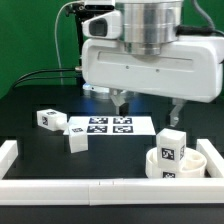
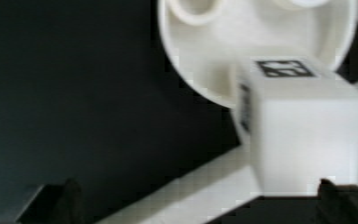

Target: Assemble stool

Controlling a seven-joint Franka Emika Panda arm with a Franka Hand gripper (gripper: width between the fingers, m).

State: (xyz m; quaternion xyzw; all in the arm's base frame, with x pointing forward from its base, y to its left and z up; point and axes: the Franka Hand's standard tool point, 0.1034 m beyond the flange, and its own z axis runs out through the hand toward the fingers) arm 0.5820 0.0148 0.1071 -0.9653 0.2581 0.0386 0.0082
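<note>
Jaws: we saw the gripper (image 1: pixel 149 108) spread wide, empty.
Place: the seat (image 1: pixel 195 165) sat lower right in the exterior view, one leg (image 1: pixel 172 143) upright close against it.
Handling: we judged that leg light, rigid, slick; pinch its flat sides.

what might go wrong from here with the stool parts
1. The upright white block leg crowds the white round disc seat and the white border rail; the open gripper might clip either when descending.
2. A nudge might topple that leg.
</note>
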